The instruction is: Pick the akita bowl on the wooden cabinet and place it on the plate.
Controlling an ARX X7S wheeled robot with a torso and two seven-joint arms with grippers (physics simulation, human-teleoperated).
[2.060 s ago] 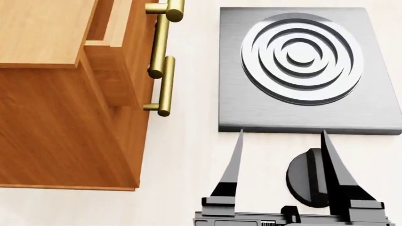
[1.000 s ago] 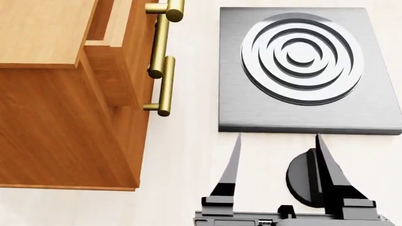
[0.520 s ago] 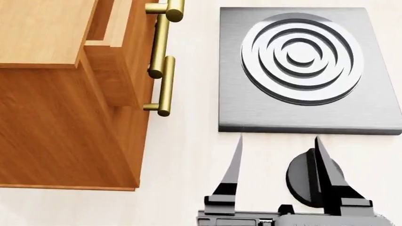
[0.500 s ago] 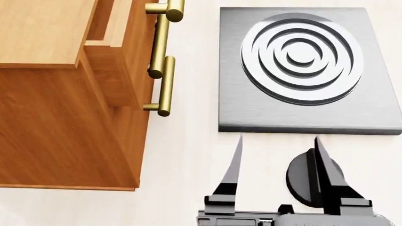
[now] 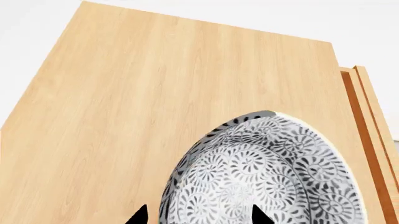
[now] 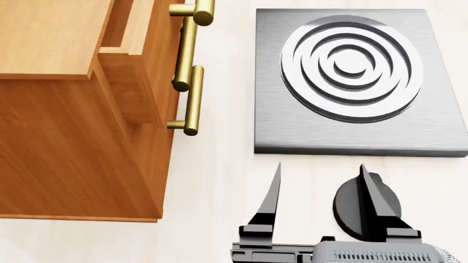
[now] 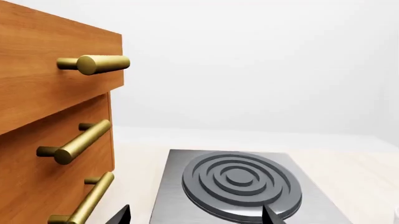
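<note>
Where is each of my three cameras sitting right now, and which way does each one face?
Head view: on the head, looking down at the wooden cabinet, grey stove and a black disc; the right gripper shows, open.
Left wrist view: near the left gripper, looking over the akita bowl on the cabinet top; only its fingertips show.
Right wrist view: near the right gripper, low, facing the stove and the brass handles; fingertips only.
Shared: head and right wrist views both show cabinet, handles and stove.
</note>
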